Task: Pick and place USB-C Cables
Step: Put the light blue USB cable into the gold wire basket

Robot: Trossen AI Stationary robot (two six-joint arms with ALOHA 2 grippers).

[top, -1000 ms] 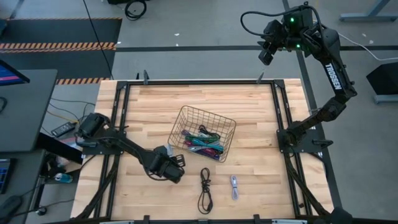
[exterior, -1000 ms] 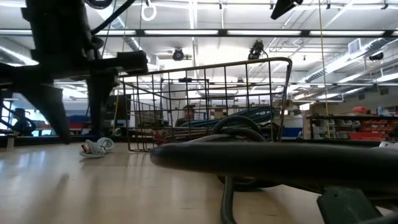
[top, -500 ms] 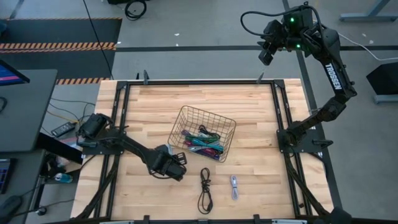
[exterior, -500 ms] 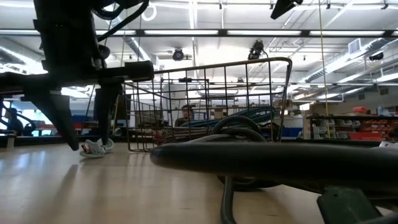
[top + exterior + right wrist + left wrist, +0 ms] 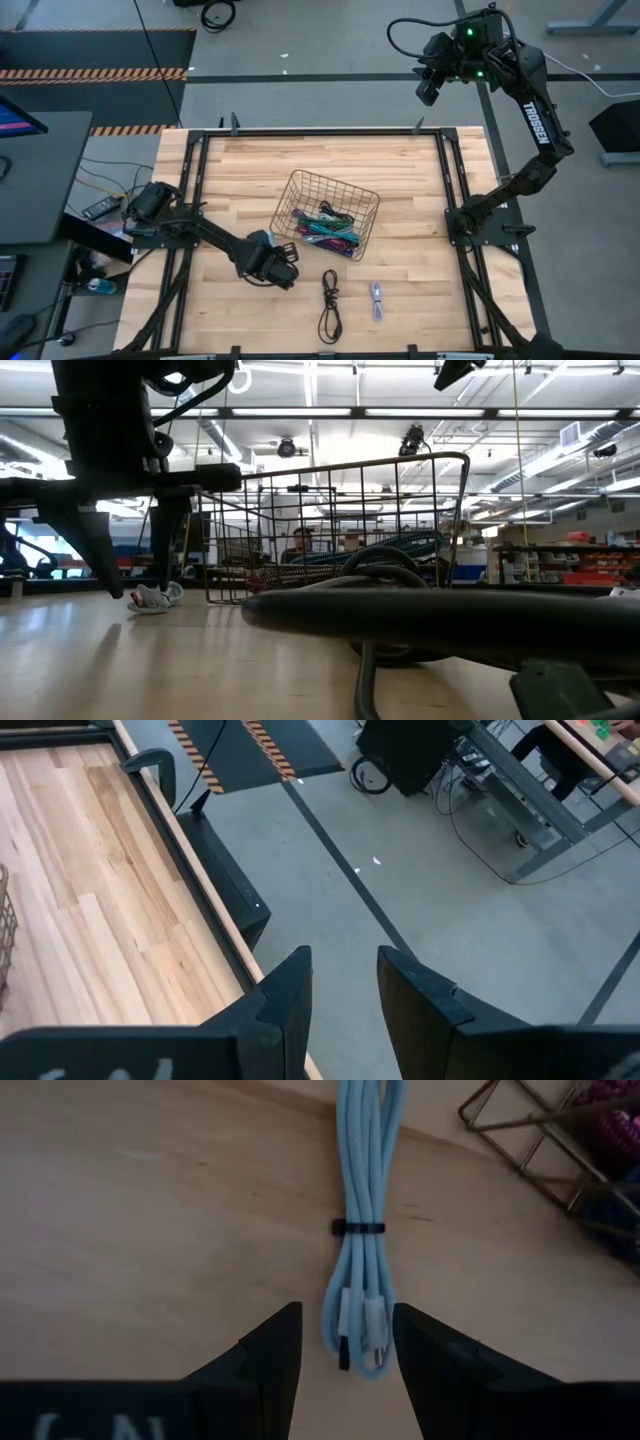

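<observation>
A pale blue folded cable (image 5: 360, 1230), tied with a black band, lies flat on the wood near the wire basket's (image 5: 300, 178) near-left corner. My left gripper (image 5: 345, 1315) is open, low over the table, with one finger on either side of the cable's plug end (image 5: 355, 1345) and not touching it. In the low view its fingers (image 5: 118, 590) straddle the pale cable (image 5: 150, 600); from above, the gripper (image 5: 288, 265) hides it. A black cable (image 5: 328, 305) and a pale blue-grey one (image 5: 376, 298) lie near the table's near edge. Several coloured cables (image 5: 325, 228) sit in the basket. My right gripper (image 5: 340, 990) is open, raised beyond the table's far right corner.
The basket (image 5: 510, 1125) stands close beyond the left gripper, toward the table's middle. The black cable (image 5: 400, 610) lies right in front of the low camera. Dark frame rails (image 5: 190, 200) run along the table's edges. Bare wood spreads left of the basket and along the far side.
My left gripper has moved a little toward the basket and come down, so that its open fingers now stand on either side of the pale blue cable, which earlier lay just beside them. The cable has not moved.
</observation>
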